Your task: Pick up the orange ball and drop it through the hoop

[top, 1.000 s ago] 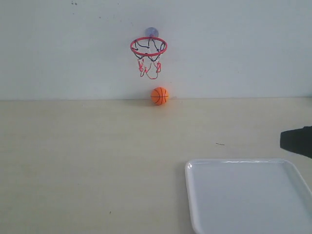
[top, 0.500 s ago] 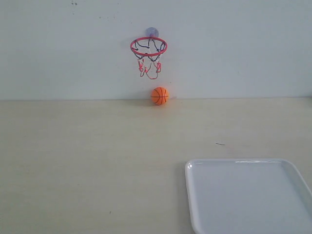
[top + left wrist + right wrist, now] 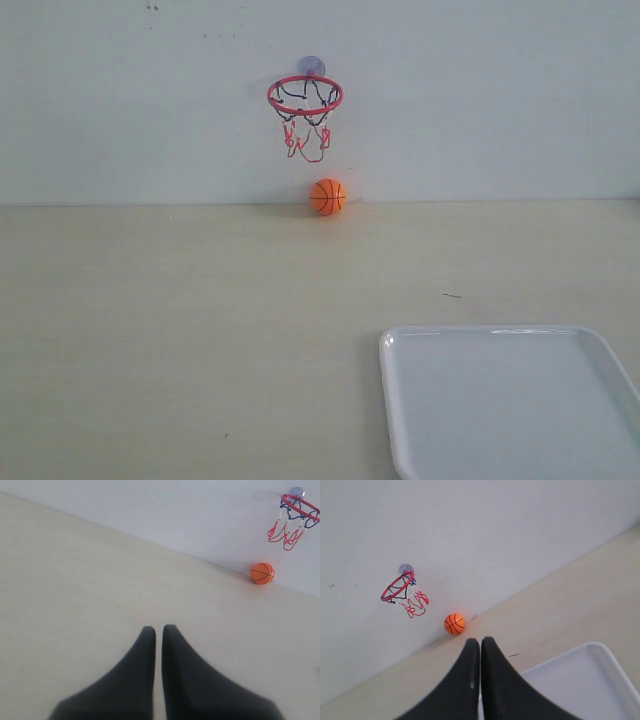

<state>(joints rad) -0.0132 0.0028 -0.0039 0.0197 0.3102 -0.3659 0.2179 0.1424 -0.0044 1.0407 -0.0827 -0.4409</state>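
Note:
The orange ball [image 3: 327, 196] rests on the table against the back wall, right under the hoop [image 3: 305, 95], whose red rim and black-and-red net hang from a greyish suction cup on the wall. The ball [image 3: 262, 573] and hoop [image 3: 300, 506] also show far off in the left wrist view, well beyond my left gripper [image 3: 158, 629], which is shut with nothing in it. My right gripper [image 3: 480, 640] is shut and empty too, some way short of the ball [image 3: 454, 623] and the hoop [image 3: 397, 586]. Neither gripper appears in the exterior view.
A white tray [image 3: 505, 400] lies at the front right of the pale wooden table [image 3: 180, 330]; it lies ahead of my right gripper. A small dark speck [image 3: 452, 295] lies on the table behind the tray.
The dark tip of my right gripper, seen at the right edge a second ago, has withdrawn out of the exterior view. Ball and hoop have not moved.

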